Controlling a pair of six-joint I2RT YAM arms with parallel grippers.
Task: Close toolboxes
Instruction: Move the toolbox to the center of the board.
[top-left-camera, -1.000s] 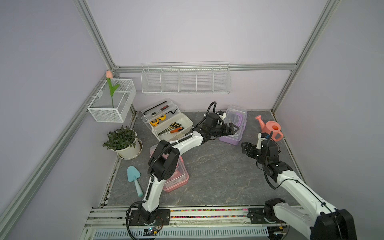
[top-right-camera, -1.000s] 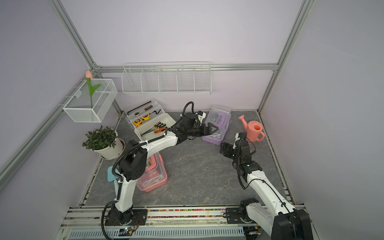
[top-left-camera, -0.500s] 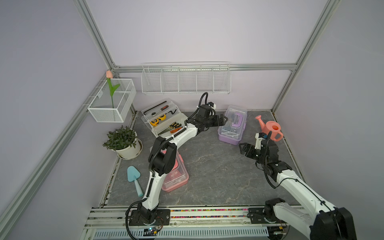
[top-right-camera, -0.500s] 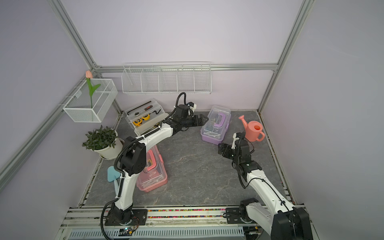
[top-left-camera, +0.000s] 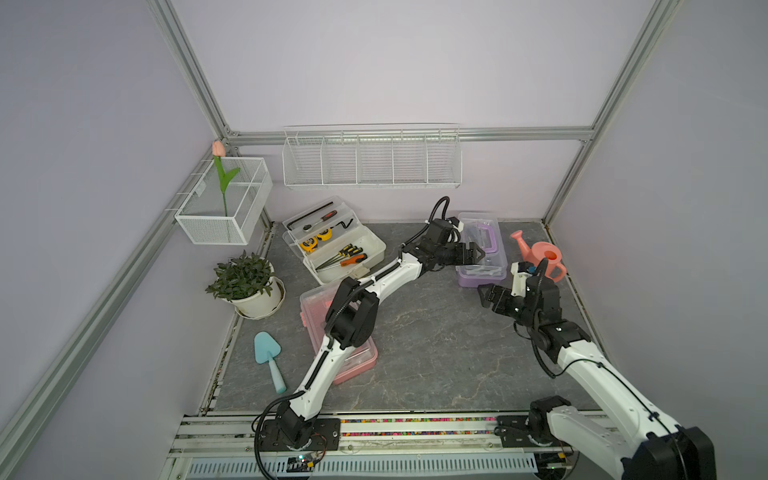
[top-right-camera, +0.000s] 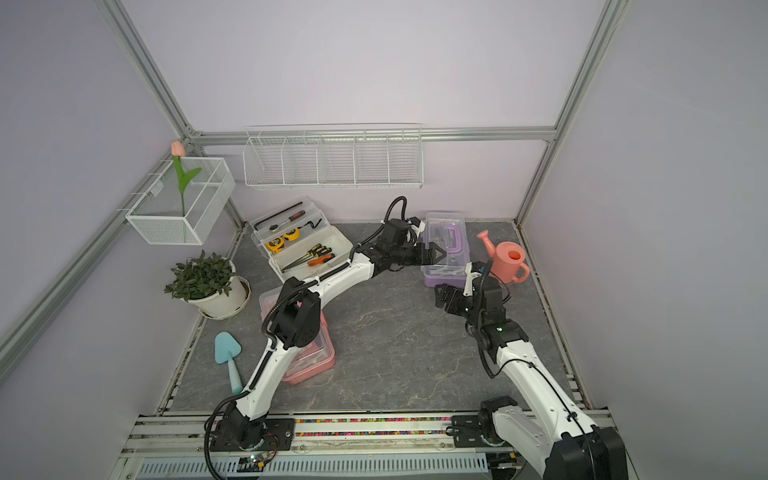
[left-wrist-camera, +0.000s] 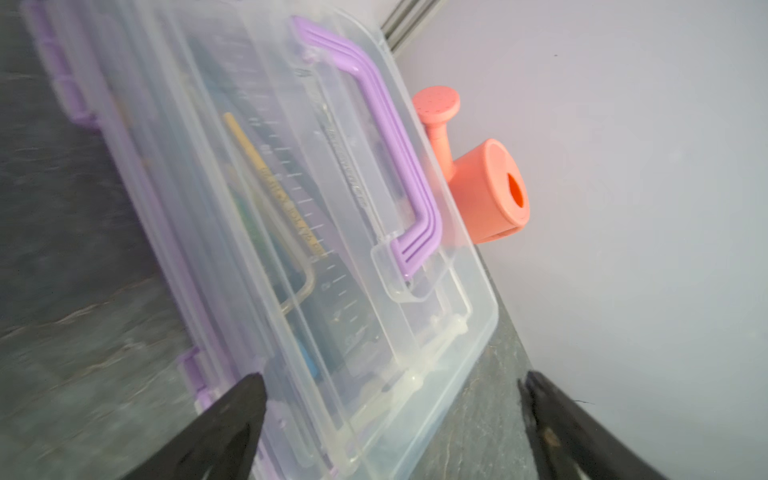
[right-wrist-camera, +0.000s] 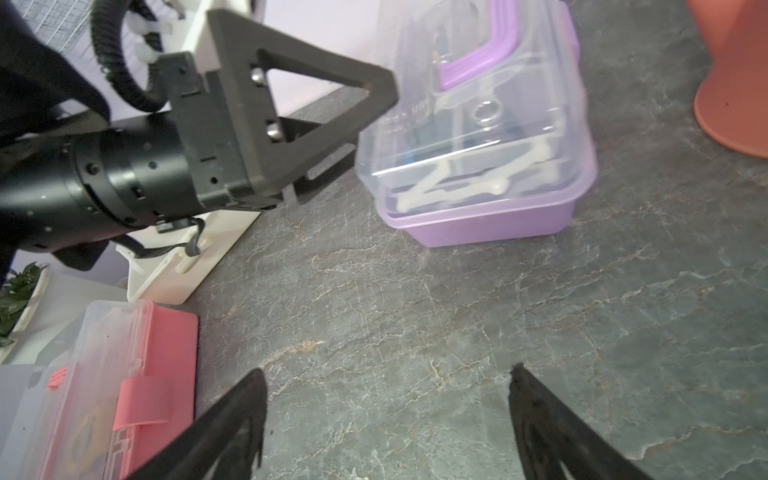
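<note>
White box (top-left-camera: 361, 245) first, as the largest: find at rear left, lid thrown back, tools exposed; leave for a later step. Find pink box (top-left-camera: 359, 365) at mid-left under the left arm's elbow, lid down as far as visible. Find purple box (top-left-camera: 482, 278) at rear right, just beside the can (top-left-camera: 544, 262), lid down over the tray.

Read the purple box's long axis as running from the rear wall toward the front rail, with the handle (left-wrist-camera: 374, 137) folded flat along it. Read the latch (left-wrist-camera: 77, 108) side as facing the table centre and the opposite side as facing the can. Cannot tell whether either latch is snapped.

Step in hand, as judged: seat and lock the purple lid.
- Note left gripper (top-left-camera: 477, 253): spread wide, empty, poised at the latch-side edge of the lid; contact unclear.
- Note right gripper (right-wrist-camera: 387, 370): spread wide, empty, above bare table near the box's front end.
- Press straight down near the latch edge, clear of the handle.
- Avoid sideways force; expect a light box to slide toward the can.
- Brace the front end with the right gripper if needed.
- Flip each latch upward until seated.
</note>
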